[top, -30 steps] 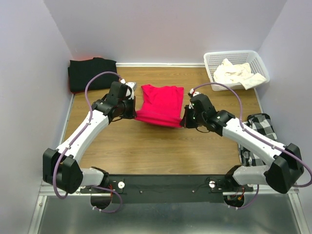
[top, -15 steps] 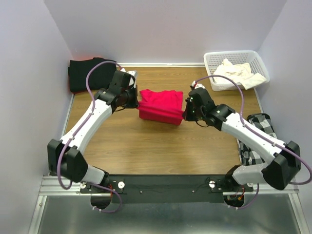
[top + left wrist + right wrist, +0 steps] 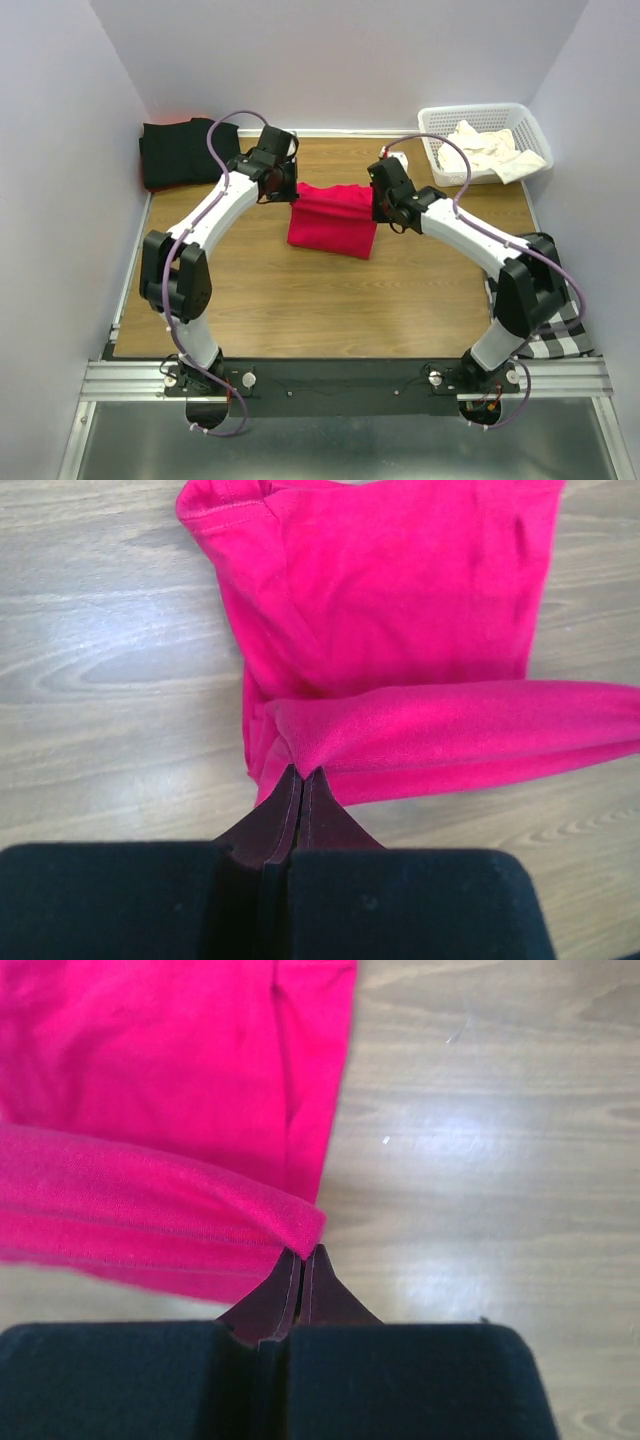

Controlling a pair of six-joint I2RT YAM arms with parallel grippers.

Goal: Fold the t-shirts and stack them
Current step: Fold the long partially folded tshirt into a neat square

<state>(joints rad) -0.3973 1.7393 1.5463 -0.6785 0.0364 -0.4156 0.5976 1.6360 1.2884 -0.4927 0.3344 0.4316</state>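
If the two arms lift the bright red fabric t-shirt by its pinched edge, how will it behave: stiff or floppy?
Probably floppy: the bright red fabric t-shirt sags in a soft roll between the left gripper and the right gripper. Likely light, since thin pinches carry the fold. It may drag rather than slide cleanly on the wooden table.

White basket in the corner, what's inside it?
A crumpled cream-white t-shirt lies in the white basket, spilling over its rim. Whatever lies beneath that shirt is covered, so I cannot tell.

Left arm (image 3: 215, 205) and right arm (image 3: 460, 228) stretch forward, angled inward, jaws pinched tight.
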